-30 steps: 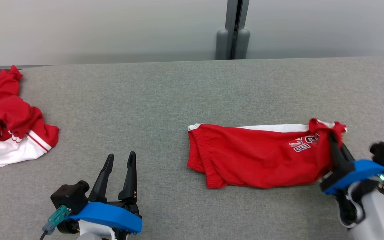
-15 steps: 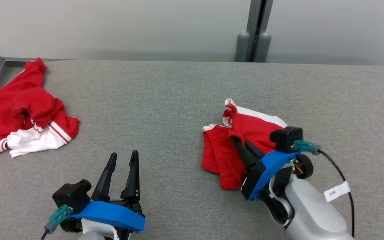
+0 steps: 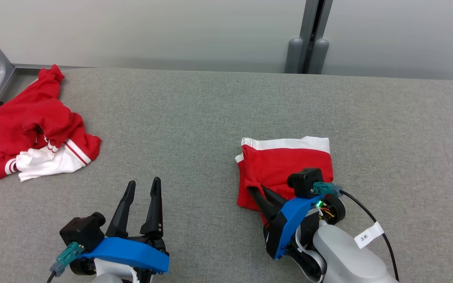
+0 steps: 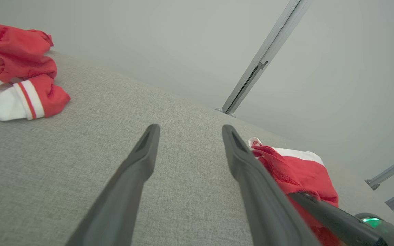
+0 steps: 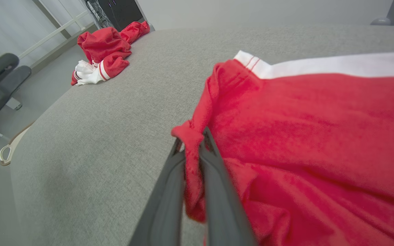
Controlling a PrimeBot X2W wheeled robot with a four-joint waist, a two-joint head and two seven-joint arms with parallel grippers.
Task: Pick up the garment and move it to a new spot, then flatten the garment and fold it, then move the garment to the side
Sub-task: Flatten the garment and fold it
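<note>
The right gripper (image 5: 192, 137) clamps between its fingertips a bunched edge of the folded red-and-white cloth garment (image 3: 286, 162), while the left gripper (image 3: 144, 182) has its fingers apart, holding nothing.

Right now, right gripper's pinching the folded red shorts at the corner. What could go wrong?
1. The right gripper is shut on a bunched corner of the red shorts; pulling back before opening would likely drag the fold apart.
2. The open left gripper sits apart from the cloth, so nothing pins the fold if it slides on the grey table.
</note>
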